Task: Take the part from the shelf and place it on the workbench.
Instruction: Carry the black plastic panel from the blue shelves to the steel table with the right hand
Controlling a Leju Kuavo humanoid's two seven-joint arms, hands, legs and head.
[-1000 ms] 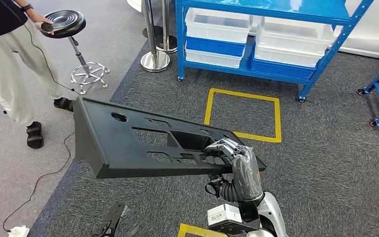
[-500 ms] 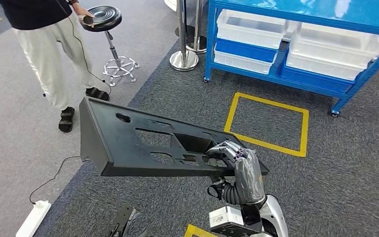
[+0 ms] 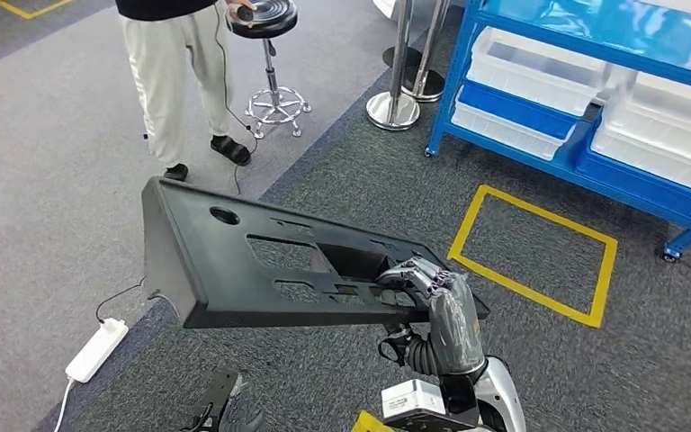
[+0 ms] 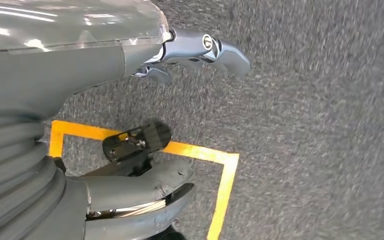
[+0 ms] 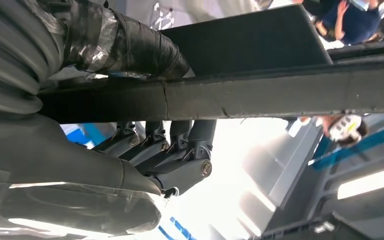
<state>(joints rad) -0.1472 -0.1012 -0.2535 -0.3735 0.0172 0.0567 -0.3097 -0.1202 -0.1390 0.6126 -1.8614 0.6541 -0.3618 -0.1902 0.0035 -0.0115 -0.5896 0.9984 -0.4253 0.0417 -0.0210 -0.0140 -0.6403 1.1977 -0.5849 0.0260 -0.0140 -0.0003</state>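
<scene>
Right robot hand [image 3: 432,292] gripping the black part [image 3: 261,261] by its near edge, part stretching leftward above carpet, left robot hand [image 4: 145,130] empty, fingers apart

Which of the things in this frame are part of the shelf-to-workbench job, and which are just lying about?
Part of the job:
black panel part
right hand gripping its edge
blue shelf

Lying about:
stool, beside a person
white power strip
yellow floor marking
chrome posts

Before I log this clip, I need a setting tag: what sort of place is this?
Probably a factory-style demo or test hall. A blue shelf holds white bins, yellow squares mark the grey carpet, and the right hand grips a black part.
</scene>
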